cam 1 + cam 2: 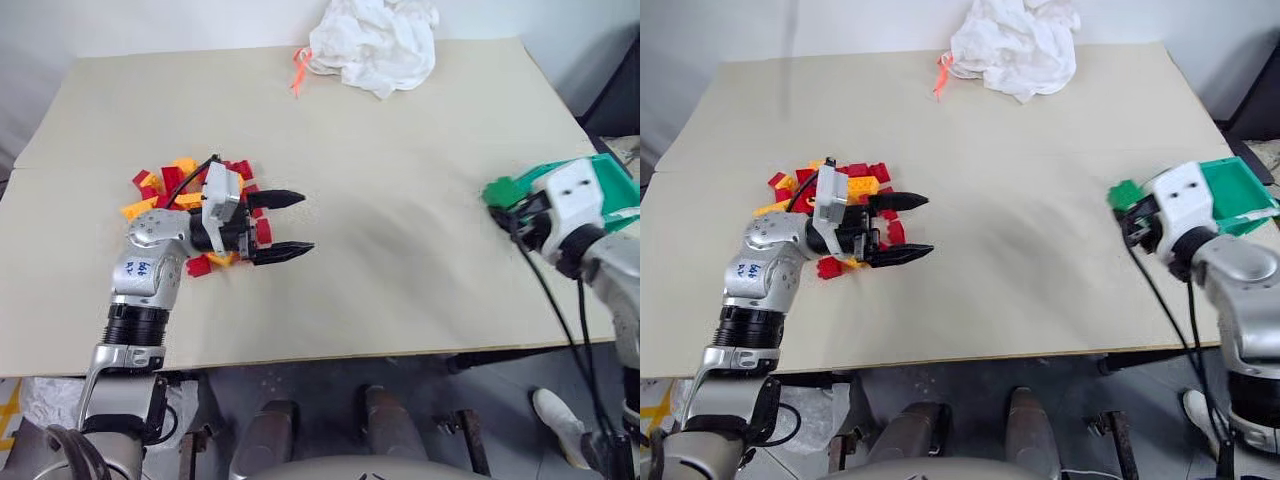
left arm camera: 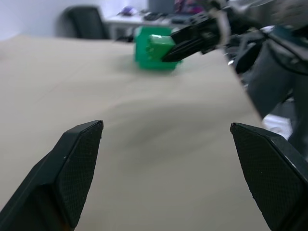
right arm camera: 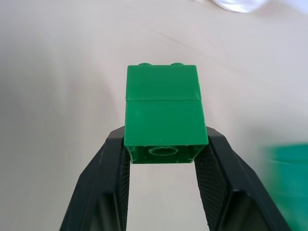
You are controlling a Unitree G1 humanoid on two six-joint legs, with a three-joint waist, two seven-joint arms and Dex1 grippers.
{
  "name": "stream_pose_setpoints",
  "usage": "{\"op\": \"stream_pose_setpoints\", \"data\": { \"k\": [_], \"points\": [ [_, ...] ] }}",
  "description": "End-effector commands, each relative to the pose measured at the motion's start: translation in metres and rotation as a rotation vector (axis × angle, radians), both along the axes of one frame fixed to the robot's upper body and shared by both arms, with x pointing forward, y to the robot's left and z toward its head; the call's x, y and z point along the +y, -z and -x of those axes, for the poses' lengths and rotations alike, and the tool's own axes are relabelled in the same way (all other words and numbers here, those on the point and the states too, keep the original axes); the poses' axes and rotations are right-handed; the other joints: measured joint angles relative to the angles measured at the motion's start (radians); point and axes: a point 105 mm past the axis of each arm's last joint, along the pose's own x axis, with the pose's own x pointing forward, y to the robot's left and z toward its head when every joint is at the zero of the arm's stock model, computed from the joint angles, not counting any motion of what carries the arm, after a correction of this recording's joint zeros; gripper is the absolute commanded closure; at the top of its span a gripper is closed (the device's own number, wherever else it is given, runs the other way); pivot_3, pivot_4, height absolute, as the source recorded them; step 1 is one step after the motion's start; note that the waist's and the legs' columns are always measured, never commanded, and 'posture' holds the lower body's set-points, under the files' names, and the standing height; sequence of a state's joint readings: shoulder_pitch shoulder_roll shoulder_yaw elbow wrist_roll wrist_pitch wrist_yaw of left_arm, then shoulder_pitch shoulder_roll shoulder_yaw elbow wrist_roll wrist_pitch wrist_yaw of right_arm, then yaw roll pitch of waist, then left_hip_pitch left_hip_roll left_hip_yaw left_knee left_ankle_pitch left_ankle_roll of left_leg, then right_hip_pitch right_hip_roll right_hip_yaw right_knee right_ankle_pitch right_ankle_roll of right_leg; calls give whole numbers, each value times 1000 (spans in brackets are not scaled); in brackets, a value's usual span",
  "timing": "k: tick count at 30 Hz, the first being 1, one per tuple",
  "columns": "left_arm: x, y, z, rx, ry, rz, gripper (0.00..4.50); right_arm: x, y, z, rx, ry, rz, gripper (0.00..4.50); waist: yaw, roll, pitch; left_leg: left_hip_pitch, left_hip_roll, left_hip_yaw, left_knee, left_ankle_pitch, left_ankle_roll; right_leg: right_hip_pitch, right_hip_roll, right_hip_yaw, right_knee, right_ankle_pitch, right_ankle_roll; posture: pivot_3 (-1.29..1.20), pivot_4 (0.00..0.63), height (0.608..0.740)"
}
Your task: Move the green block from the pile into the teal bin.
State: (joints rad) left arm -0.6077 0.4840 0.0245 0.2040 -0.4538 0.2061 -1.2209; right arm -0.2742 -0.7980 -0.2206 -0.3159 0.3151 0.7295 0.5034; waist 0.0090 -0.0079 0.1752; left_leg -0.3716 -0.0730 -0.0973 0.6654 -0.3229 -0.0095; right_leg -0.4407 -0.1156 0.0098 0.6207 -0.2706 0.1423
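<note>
**Green block held at the table's right edge**

The right gripper (image 3: 166,159) clamps the green block (image 3: 163,113) between its fingers, above the table (image 1: 380,250) near its right edge, just beside the teal bin (image 1: 1238,195). The left gripper (image 1: 282,225) hangs wide apart, holding nothing, over the pile (image 1: 855,185) toward the left edge. Bare tabletop lies between them. A white cloth (image 1: 375,42) sits at the far edge.

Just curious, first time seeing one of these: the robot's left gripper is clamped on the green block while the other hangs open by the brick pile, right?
Sides swapped. The right gripper clamps the green block, clear in the right wrist view; the left gripper hangs open by the pile.
</note>
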Motion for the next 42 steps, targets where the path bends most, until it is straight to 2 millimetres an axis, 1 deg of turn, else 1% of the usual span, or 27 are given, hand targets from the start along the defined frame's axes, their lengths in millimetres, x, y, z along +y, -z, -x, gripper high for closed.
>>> {"op": "stream_pose_setpoints", "data": {
  "k": [1, 3, 4, 5, 6, 9, 11, 12, 14, 15, 20, 21, 24, 25, 27, 28, 29, 32, 34, 36, 38, 40, 42],
  "points": [
    [-28, -10, -11, -65, 32, 7, 0, -61, -29, -8, -4, 160, 116, 3046, -12, 1, 1, 1, 2, 0, -1, 0, 0, 0, 1, 0, 0, 0, 0, 0, 150, 740],
    [-40, -13, -16, -76, 55, 17, 0, -96, -44, -15, -20, 282, 178, 3046, -10, 1, 1, 0, 0, 2, 1, 0, 1, -1, 0, 2, 1, 0, 0, 0, 150, 740],
    [-43, -12, -18, -78, 63, 18, 0, -107, -48, -21, -31, 321, 200, 3046, -8, 1, 1, 0, -1, 4, 1, 1, 2, -1, -1, 2, 0, 1, 2, 0, 150, 740],
    [-45, -12, -19, -78, 67, 18, 0, -111, -50, -24, -35, 335, 212, 3046, -9, 1, 1, 0, -2, 5, 0, 1, 2, -1, -1, 3, 0, 1, 2, 0, 150, 740],
    [-46, -12, -20, -79, 65, 18, 0, -116, -49, -29, -31, 359, 218, 2696, -12, 1, 1, 1, -1, 5, 0, 1, 2, -1, 0, 3, -1, 1, 2, 0, 150, 740],
    [-44, -12, -25, -85, 45, 23, 0, -120, -48, -39, -30, 384, 221, 1694, -21, 1, 1, 1, 1, 11, -2, 1, 2, -1, 1, 4, 0, 1, 2, 0, 150, 740],
    [-39, -12, -25, -81, 35, 22, 0, -115, -49, -43, -38, 357, 208, 1058, -21, 1, 1, 0, 1, 13, -2, 1, 2, -2, 1, 4, 1, 1, 2, 0, 150, 740],
    [-36, -11, -26, -79, 26, 20, 0, -110, -50, -44, -42, 337, 202, 617, -20, 1, 1, 0, 1, 13, -2, 1, 2, -3, 0, 5, 1, 2, 2, 0, 150, 740],
    [-30, -11, -26, -73, 6, 22, 0, -105, -51, -45, -52, 315, 192, 98, -19, 1, 1, -1, 1, 13, -2, 1, 2, -3, 0, 5, 1, 2, 3, 0, 150, 740],
    [-26, -11, -26, -71, -2, 21, 0, -104, -52, -45, -55, 307, 190, 22, -18, 1, 1, -1, 1, 12, -1, 0, 2, -4, 0, 6, 1, 2, 3, 0, 150, 740],
    [-10, -10, -23, -57, -64, 24, 0, -86, -61, -43, -96, 230, 187, 22, -11, 1, 1, -1, 1, 8, -1, 0, 3, -4, 0, 7, 0, 3, 4, 0, 150, 740],
    [-4, -10, -23, -46, -94, 25, 0, -75, -62, -42, -102, 176, 167, 22, -11, 1, 1, -1, 1, 8, -1, 0, 3, -4, 0, 7, 0, 3, 4, 0, 150, 740],
    [32, -10, -14, -11, -208, 42, 0, -16, -54, -31, -85, -143, 66, 22, -18, 1, 1, -1, 2, 7, -1, -1, 3, -4, 1, 8, 0, 3, 4, 0, 150, 740],
    [44, -8, -9, 3, -239, 40, 0, -2, -49, -26, -70, -231, 38, 22, -22, 1, 1, 0, 6, 8, -1, -1, 2, -4, 2, 8, 0, 3, 4, 0, 150, 740],
    [66, -4, 0, 29, -308, 18, 0, 21, -38, -14, -30, -392, -17, 22, -24, 1, 1, 0, 7, 7, -2, -2, 2, -4, 2, 8, 0, 3, 4, 0, 150, 740],
    [75, -3, 5, 33, -334, 13, 0, 29, -32, -10, -6, -450, -35, 22, -26, 1, 1, 0, 7, 7, -2, -2, 3, -4, 2, 8, 0, 3, 4, 0, 150, 740],
    [83, -2, 11, 34, -360, 10, 0, 34, -26, -7, 18, -503, -46, 22, -24, 1, 1, 0, 7, 7, -2, -2, 3, -3, 2, 8, 0, 3, 4, 0, 150, 740],
    [120, -1, 28, 38, -490, -2, 0, 42, -6, -6, 80, -642, -28, 22, -21, 1, 1, 0, 6, 8, 0, -3, 5, -3, 1, 9, -1, 3, 5, 0, 150, 740],
    [142, 2, 34, 35, -583, 1, 0, 43, 5, -8, 104, -705, 9, 22, -16, 1, 1, 0, 6, 8, 0, -3, 5, -3, 1, 10, -3, 3, 5, 0, 150, 740],
    [162, 10, 44, 54, -648, -11, 0, 42, 14, -15, 120, -736, 37, 22, -13, 1, 1, 1, 6, 9, 0, -3, 5, -3, 1, 10, -5, 3, 5, 0, 150, 740],
    [172, 15, 53, 68, -671, -27, 0, 43, 15, -22, 115, -749, 44, 22, -12, 1, 1, 1, 6, 10, 0, -3, 5, -3, 1, 10, -5, 3, 5, 0, 150, 740],
    [176, 16, 59, 64, -677, -38, 0, 44, 14, -29, 101, -753, 43, 22, -13, 1, 1, 1, 6, 10, -1, -3, 5, -3, 1, 10, -6, 3, 5, 0, 150, 740],
    [178, 17, 64, 22, -684, -66, 0, 47, 12, -34, 80, -758, 37, 22, -12, 1, 1, 1, 6, 10, -1, -3, 5, -3, 1, 10, -6, 3, 5, 0, 150, 740]
  ]
}}
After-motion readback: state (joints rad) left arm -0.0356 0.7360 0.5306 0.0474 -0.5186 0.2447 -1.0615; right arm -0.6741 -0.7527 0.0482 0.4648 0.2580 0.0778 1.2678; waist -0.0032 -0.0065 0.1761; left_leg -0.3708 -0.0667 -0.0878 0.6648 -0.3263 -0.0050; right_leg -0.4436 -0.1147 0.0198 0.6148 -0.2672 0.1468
